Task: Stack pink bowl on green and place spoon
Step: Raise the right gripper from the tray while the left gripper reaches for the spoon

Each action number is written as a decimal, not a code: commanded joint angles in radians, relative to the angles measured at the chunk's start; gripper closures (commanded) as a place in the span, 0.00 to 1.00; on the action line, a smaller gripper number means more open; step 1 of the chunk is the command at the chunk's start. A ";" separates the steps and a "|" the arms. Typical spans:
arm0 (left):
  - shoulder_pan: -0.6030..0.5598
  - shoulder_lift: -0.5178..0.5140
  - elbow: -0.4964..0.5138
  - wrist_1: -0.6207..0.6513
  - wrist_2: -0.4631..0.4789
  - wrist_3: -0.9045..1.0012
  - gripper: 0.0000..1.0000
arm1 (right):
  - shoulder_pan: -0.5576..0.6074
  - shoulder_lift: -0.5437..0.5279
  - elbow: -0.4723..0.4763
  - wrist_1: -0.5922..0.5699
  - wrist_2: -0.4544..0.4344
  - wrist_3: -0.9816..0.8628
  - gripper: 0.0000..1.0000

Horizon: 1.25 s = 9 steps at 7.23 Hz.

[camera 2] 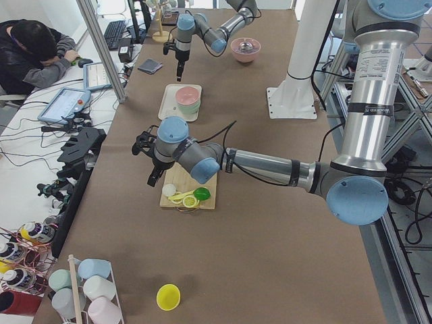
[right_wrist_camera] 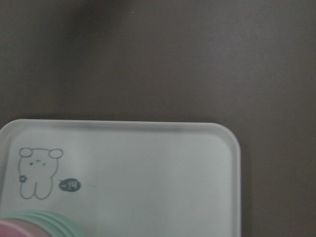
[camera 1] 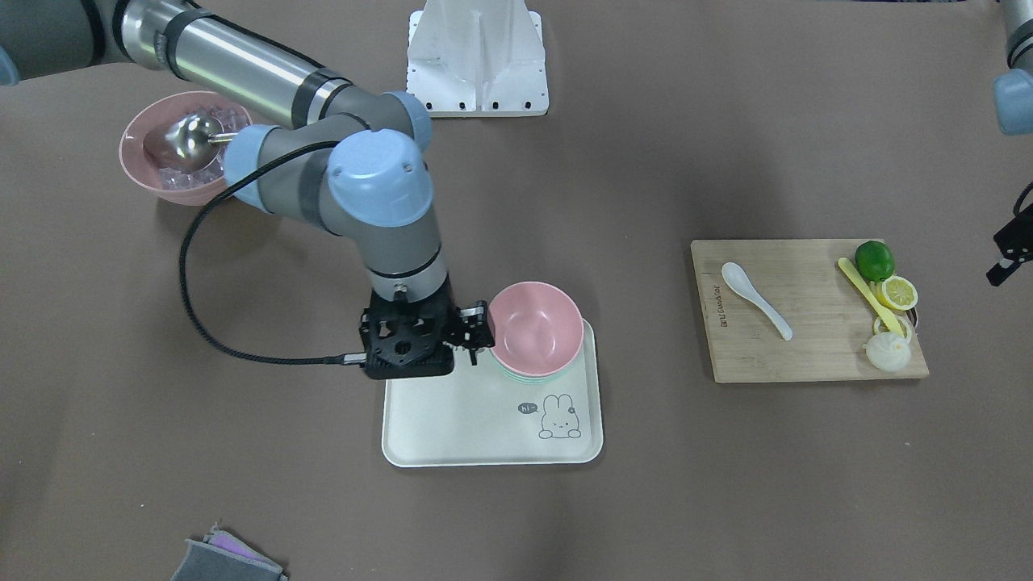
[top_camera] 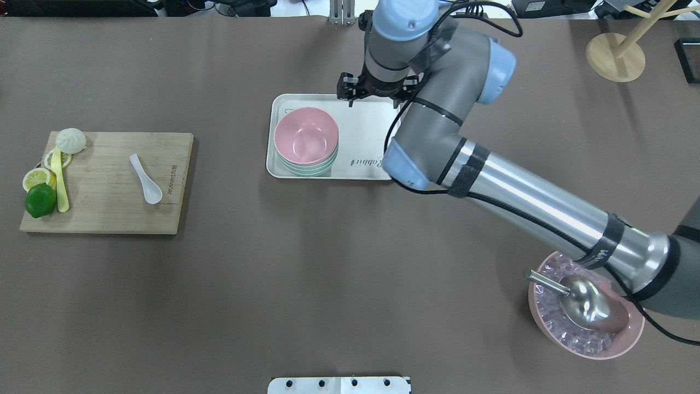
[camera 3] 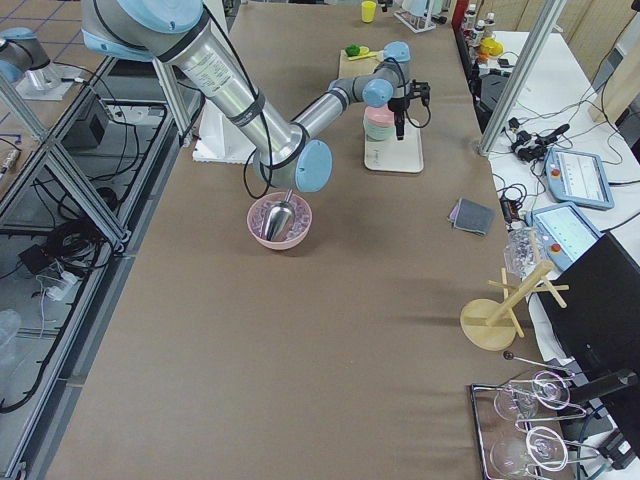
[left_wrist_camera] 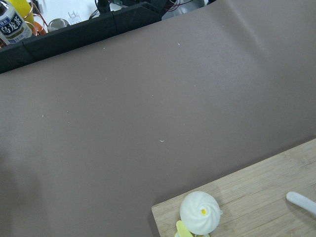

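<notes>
The pink bowl (camera 1: 535, 327) sits nested on the green bowl (camera 1: 524, 378) at a corner of the white rabbit tray (camera 1: 468, 420). It also shows in the overhead view (top_camera: 305, 135). My right gripper (camera 1: 474, 332) hangs above the tray right beside the pink bowl's rim, holds nothing, and its fingers look parted. The white spoon (camera 1: 754, 298) lies on the wooden cutting board (camera 1: 807, 355), across from a flat yellow-green stick (camera 1: 870, 297). My left gripper (camera 1: 1009, 257) hovers past the board's outer end near the bun; it is open.
A lime (camera 1: 874, 260), lemon slices (camera 1: 898, 292) and a bun (camera 1: 888, 352) lie on the board's end. A pink bowl of ice with a metal scoop (top_camera: 585, 306) stands under my right arm. A wooden rack (top_camera: 615, 54) stands at the far right.
</notes>
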 commanded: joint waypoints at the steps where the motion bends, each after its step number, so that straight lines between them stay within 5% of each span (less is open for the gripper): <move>1: 0.092 -0.003 -0.045 -0.004 0.030 -0.266 0.01 | 0.139 -0.169 0.110 0.009 0.080 -0.229 0.00; 5: 0.483 -0.043 -0.107 0.004 0.450 -0.889 0.01 | 0.434 -0.425 0.149 0.013 0.333 -0.681 0.00; 9: 0.599 -0.055 -0.018 -0.004 0.618 -0.965 0.02 | 0.566 -0.556 0.152 0.014 0.379 -0.874 0.00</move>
